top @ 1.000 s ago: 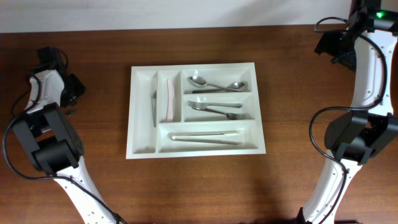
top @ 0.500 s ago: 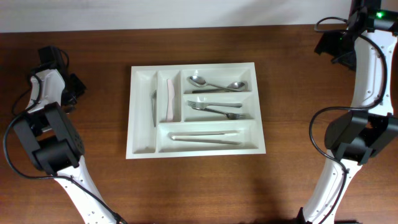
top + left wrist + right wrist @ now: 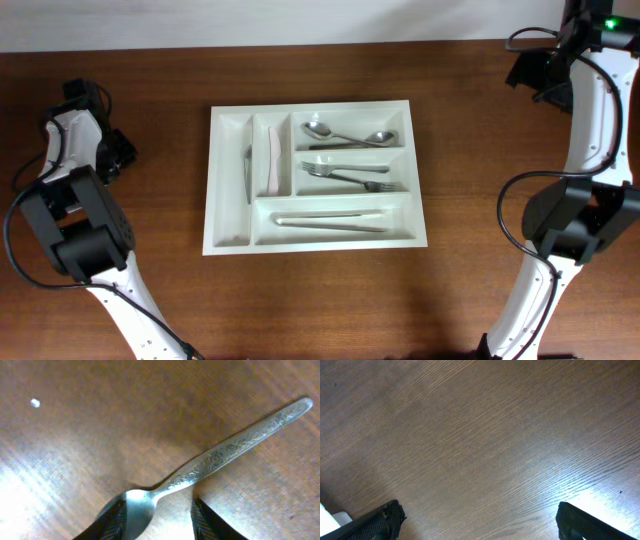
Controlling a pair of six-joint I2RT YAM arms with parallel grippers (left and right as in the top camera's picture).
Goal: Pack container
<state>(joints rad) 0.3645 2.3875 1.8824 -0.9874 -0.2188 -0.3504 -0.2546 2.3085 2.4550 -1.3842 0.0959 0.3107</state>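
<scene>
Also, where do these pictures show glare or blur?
Left wrist view: the spoon looks soft, with glare on the table at lower left. Right wrist view: sharp grain, glare at lower right. Overhead view: even light, the container sharp.

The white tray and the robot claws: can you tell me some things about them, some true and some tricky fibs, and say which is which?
1. The top long slot of the tray holds two spoons. True.
2. The forks lie in the bottom long slot. False: they lie in the middle long slot.
3. A loose spoon lies on the table between the open fingers of the left claw. True.
4. The right claw is holding a fork. False: it is open over bare wood and holds nothing.
</scene>
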